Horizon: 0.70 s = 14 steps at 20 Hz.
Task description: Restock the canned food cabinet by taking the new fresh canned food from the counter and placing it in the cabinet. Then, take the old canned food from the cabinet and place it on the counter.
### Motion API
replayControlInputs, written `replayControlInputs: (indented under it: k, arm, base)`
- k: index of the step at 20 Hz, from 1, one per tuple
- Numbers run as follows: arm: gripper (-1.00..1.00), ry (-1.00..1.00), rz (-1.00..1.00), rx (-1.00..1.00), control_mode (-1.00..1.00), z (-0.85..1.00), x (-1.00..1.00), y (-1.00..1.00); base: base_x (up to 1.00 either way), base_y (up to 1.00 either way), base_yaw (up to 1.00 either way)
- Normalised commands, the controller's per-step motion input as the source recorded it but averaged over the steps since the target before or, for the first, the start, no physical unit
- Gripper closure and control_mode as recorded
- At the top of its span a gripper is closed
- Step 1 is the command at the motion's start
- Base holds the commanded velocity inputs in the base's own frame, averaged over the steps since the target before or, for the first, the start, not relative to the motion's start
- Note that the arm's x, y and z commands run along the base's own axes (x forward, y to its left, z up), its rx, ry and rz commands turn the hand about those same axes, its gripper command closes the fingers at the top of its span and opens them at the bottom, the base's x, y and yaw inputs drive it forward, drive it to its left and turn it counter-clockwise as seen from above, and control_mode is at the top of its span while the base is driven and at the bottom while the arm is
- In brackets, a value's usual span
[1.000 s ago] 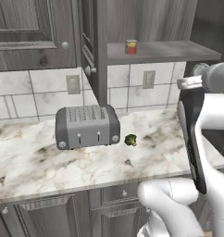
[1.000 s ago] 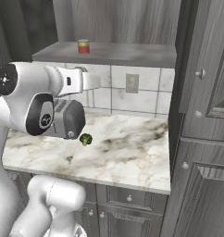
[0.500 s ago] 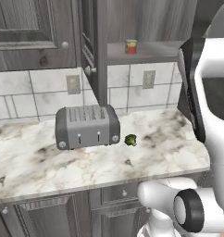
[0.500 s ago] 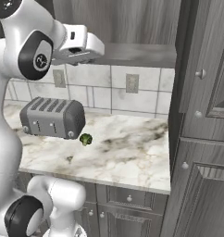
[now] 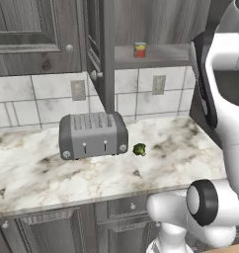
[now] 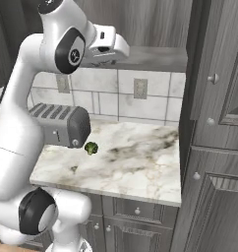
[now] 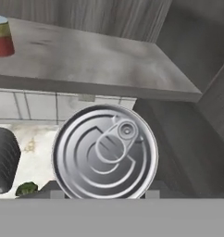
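The counter (image 5: 180,153), white-beige marble with dark veins, carried a grey toaster (image 5: 93,134) and a broccoli floret (image 5: 139,149) just beside the toaster's right end. The cabinet (image 5: 161,54) shelf board, plain grey, carried the old canned food (image 5: 139,50), standing upright near its left end.

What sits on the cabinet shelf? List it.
On the shelf stands one red and yellow can, near its left end. The arm covers the shelf's right end in the left base view.
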Motion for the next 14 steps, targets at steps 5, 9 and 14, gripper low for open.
replayControlInputs:
  k: [5, 9, 14]
  arm:
    - [1.00, 0.00, 0.00, 0.04, -1.00, -0.19, 1.00, -0.17]
    - [1.00, 0.06, 0.00, 0.07, -1.00, -0.03, 1.00, -0.08]
    - [1.00, 0.06, 0.00, 0.10, -1.00, -0.17, 1.00, -0.02]
  base:
    - [0.00, 0.00, 0.00]
    - [0.00, 0.00, 0.00]
    - [0.00, 0.00, 0.00]
